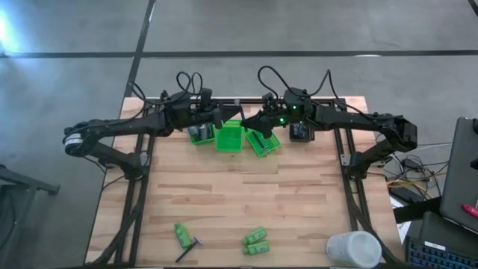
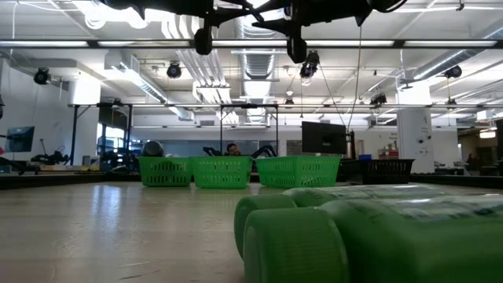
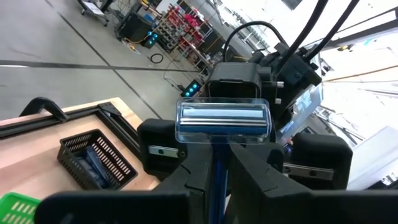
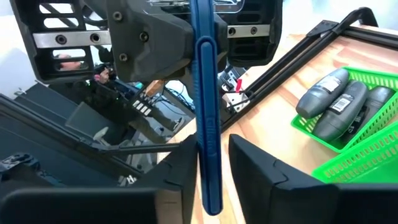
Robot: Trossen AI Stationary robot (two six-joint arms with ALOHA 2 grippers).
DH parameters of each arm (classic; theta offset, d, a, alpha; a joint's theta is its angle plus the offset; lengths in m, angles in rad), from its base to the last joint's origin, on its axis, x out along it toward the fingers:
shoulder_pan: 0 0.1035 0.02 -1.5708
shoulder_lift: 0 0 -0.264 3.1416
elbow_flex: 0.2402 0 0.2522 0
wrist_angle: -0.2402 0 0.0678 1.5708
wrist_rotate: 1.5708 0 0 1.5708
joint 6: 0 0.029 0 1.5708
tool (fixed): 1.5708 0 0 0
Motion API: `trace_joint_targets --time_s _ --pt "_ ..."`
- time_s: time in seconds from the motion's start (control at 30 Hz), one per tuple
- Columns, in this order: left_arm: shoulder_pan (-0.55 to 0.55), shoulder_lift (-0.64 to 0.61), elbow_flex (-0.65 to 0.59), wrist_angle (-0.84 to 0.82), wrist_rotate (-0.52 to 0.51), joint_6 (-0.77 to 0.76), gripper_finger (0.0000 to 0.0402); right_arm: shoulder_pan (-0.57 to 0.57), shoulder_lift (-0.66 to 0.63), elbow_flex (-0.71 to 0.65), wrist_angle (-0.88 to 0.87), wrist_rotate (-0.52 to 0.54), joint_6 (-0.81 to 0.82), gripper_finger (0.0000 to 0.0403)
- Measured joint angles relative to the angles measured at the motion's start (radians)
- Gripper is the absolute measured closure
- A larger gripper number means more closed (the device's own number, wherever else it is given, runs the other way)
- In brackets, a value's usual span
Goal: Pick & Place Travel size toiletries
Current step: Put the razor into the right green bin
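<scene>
A razor with a blue handle [image 4: 206, 124] and a clear-capped head [image 3: 224, 121] is held high over the green baskets [image 1: 230, 139] at the table's far edge. My left gripper [image 3: 214, 165] is shut on it. My right gripper [image 4: 211, 171] faces the left one, its fingers close on either side of the handle's lower part, with a narrow gap at one finger. One green basket [image 4: 339, 102] holds dark grey tubes. Green bottles [image 1: 256, 240] and a thin dark stick [image 1: 188, 250] lie near the table's front edge. My left gripper pinches the razor's blue handle [image 3: 217, 168] between its two fingers, just below the head. The fingers come in level from the table's left and lie across the handle. The razor stands head up, clear of the baskets and table. My right gripper: whether its fingers [image 4: 180, 177] touch the handle cannot be told.
A dark mesh basket [image 1: 301, 132] sits right of the green ones, also seen as a dark basket [image 3: 96, 158] in the left wrist view. A big white cylinder [image 1: 352, 249] stands at the front right corner. Bare wood lies across the table's middle [image 1: 239, 194].
</scene>
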Motion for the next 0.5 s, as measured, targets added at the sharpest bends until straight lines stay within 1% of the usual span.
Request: trace_joint_targets --time_s 0.17,0.27,0.37,0.5 --pt "0.0 0.0 0.0 -0.006 -0.002 -0.001 0.0353 0.0 0.0 0.0 0.001 -0.003 0.0 0.0353" --pt "-0.001 0.0 -0.001 -0.007 -0.002 0.0 0.0336 0.0 0.0 0.0 0.0 -0.003 0.0 0.037" --pt "-0.001 0.0 -0.001 -0.007 -0.001 0.001 0.0306 0.0 0.0 0.0 -0.002 -0.002 -0.006 0.0373" --pt "-0.002 0.0 -0.002 -0.016 0.002 0.0 0.0254 -0.001 0.0 0.0 -0.01 0.005 -0.019 0.037"
